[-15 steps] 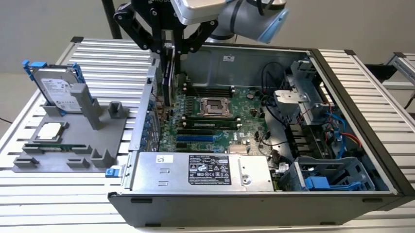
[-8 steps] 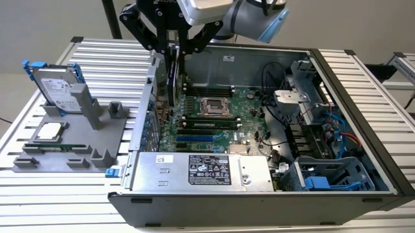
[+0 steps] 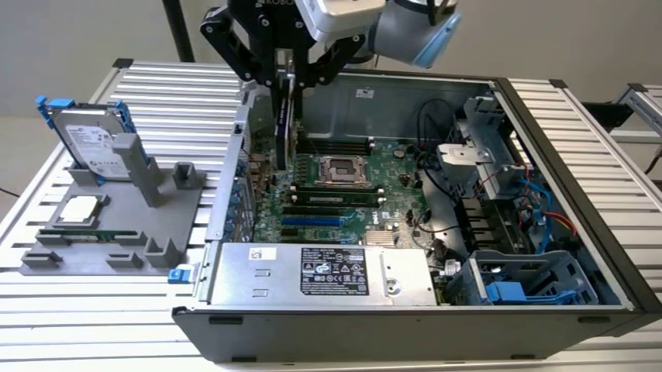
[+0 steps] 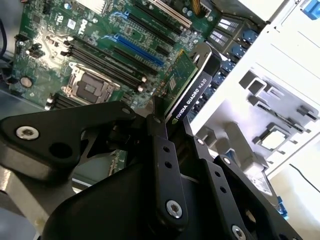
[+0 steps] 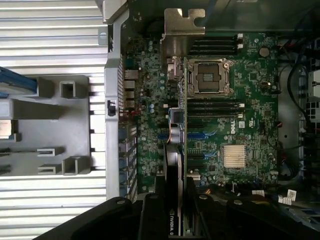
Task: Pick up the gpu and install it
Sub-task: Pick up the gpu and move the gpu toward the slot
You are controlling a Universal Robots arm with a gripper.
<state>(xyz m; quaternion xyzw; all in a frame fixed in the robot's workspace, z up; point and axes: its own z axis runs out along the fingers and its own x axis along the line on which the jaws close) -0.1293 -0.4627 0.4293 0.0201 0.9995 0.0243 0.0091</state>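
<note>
- Hand (image 3: 284, 74): black linkage fingers pinched on the gpu (image 3: 288, 124), a flat green circuit-board card with a black cooler on one face, held edge-on and upright.
- In the second wrist view the hand (image 4: 175, 127) clamps the gpu (image 4: 187, 85) from both faces, and the card juts out past the fingertips towards the board.
- Location: the card hangs inside the open dark-grey computer case (image 3: 414, 345), over the green motherboard (image 3: 362, 186), beside the square metal processor socket (image 3: 339, 169).
- In the first wrist view the gpu (image 5: 173, 150) lies along the row of expansion slots, with its silver end bracket (image 5: 182, 25) at the end far from the hand (image 5: 175, 200).
- Progress (judgement): pick-up is done. The card looks raised above the board and not yet seated, though I cannot tell whether its lower edge touches a slot.
- Surface: ribbed aluminium counter (image 3: 93, 318). It also carries a grey plastic parts fixture (image 3: 176, 217) holding a silver hard drive with blue rails (image 3: 88, 143), well apart from the card.
- Room: plain pale wall behind.
</note>
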